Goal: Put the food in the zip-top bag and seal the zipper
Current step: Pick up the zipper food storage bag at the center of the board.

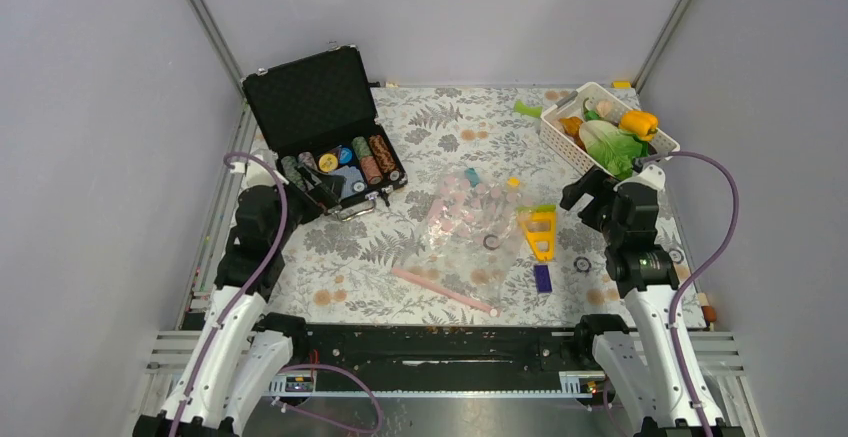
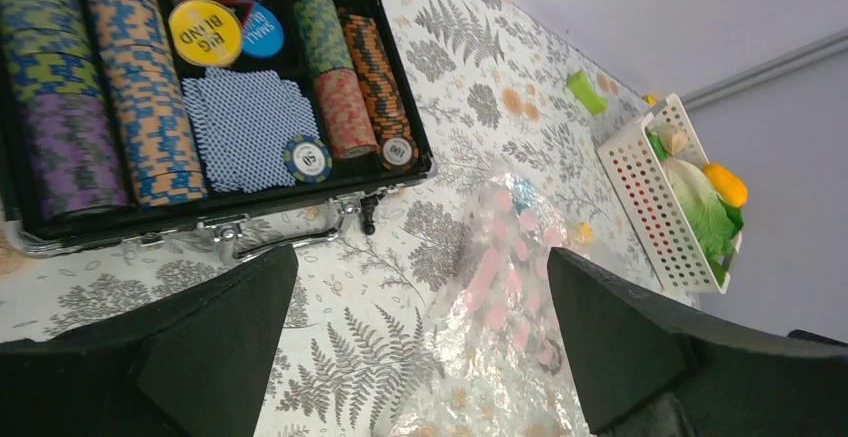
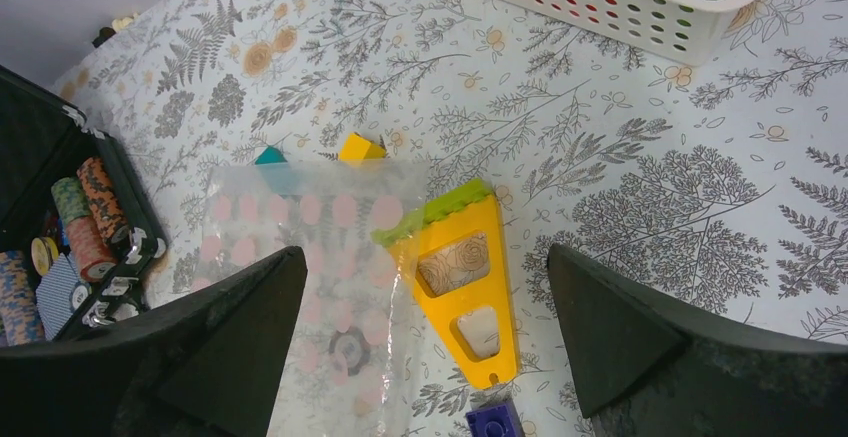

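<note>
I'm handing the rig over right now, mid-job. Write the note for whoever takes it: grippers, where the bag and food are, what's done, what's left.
Left gripper: open, empty, raised by the poker case, facing the bag.
Right gripper: open, empty, over the table between bag and basket.
Bag: lying flat mid-table, a pink stick in front of it; a yellow block lies at its right side.
Food: pepper, lettuce and other pieces sit in the white basket, far right.
Done: nothing; no food seen in the bag.
Left: open bag, load food, seal zipper.
</note>
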### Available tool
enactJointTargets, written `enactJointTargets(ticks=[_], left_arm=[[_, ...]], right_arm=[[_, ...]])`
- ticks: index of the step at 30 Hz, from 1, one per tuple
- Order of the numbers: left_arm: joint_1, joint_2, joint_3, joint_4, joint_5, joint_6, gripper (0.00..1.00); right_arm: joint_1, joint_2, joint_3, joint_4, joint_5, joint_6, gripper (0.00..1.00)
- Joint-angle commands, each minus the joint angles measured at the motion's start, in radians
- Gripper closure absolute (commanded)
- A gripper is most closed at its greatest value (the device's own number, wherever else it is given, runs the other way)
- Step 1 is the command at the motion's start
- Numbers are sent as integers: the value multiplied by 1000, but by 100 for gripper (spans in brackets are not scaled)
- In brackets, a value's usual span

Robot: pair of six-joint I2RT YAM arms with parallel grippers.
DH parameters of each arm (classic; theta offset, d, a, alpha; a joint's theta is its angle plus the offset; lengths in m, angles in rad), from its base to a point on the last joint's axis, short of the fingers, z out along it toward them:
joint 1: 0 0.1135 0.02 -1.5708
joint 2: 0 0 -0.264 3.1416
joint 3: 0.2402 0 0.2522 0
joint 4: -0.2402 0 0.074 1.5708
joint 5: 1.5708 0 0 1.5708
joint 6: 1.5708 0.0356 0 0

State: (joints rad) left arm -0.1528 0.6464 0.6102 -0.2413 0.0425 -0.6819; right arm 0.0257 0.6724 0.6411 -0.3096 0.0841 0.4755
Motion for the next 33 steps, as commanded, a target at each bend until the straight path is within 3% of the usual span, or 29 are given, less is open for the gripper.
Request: enactJointTargets(ticks=[1, 4, 11, 13, 16, 19, 23, 27, 33], left_arm=[[3, 47, -2, 85, 97, -31, 1], [3, 77, -8, 93, 107, -40, 1], [3, 125, -28, 97, 134, -47, 1], [3, 137, -44, 110, 132, -54, 1], [3, 160, -51, 116, 147, -57, 1], [3, 180, -47, 117, 155, -48, 1], [3, 190, -49, 109, 159, -42, 1], [2, 180, -56, 107, 155, -42, 1], [3, 159, -51, 71, 118, -32, 1]], right_arm=[[-2, 11, 34, 4, -34, -20, 2], [-3, 29, 16, 60, -112, -14, 2], [-2, 254, 115, 35, -389, 31, 0], [-2, 319, 93, 127, -536, 77, 7], [77, 410, 123, 140, -674, 48, 1], [318, 428, 186, 32, -418, -93, 0], [586, 487, 254, -59, -277, -207, 0], [861, 576, 304, -143, -26, -331, 0], [1066, 750, 385, -225, 61, -356, 0]])
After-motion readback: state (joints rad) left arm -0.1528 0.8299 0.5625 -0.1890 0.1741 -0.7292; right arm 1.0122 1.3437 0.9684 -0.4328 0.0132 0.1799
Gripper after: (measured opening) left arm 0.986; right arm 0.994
